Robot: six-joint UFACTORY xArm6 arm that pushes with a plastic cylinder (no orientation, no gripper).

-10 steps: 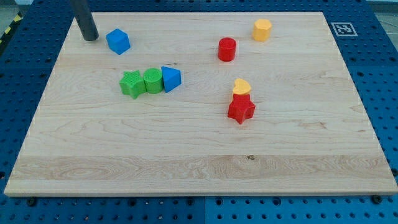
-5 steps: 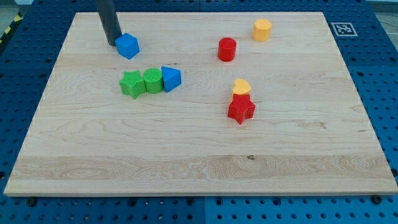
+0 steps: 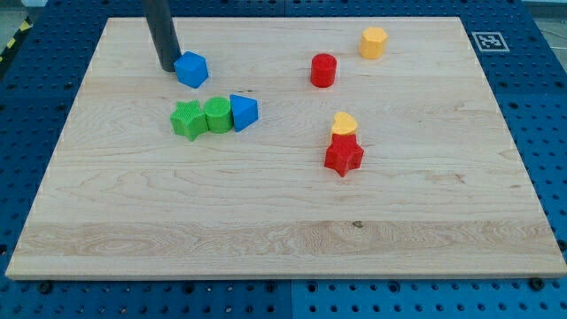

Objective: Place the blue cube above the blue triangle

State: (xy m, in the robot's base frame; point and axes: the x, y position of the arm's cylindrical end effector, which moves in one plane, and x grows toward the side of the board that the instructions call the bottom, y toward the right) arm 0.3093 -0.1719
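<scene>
The blue cube point(image 3: 191, 69) sits on the wooden board point(image 3: 283, 204) near the view's top left. My tip point(image 3: 168, 66) is at the cube's left side, touching or nearly touching it. The blue triangle point(image 3: 243, 112) lies below and to the right of the cube, at the right end of a row with two green blocks. The cube is up and to the left of the triangle, about one block's width off its column.
A green star point(image 3: 187, 120) and a green cylinder point(image 3: 216, 115) adjoin the triangle's left. A red cylinder point(image 3: 323, 70) and an orange block point(image 3: 374, 42) lie at the top right. A yellow block point(image 3: 344, 123) touches a red star point(image 3: 344, 157) at centre right.
My tip moved right from the board's top-left corner, reached the blue cube and pushed it right and slightly down. The other blocks have not moved.
</scene>
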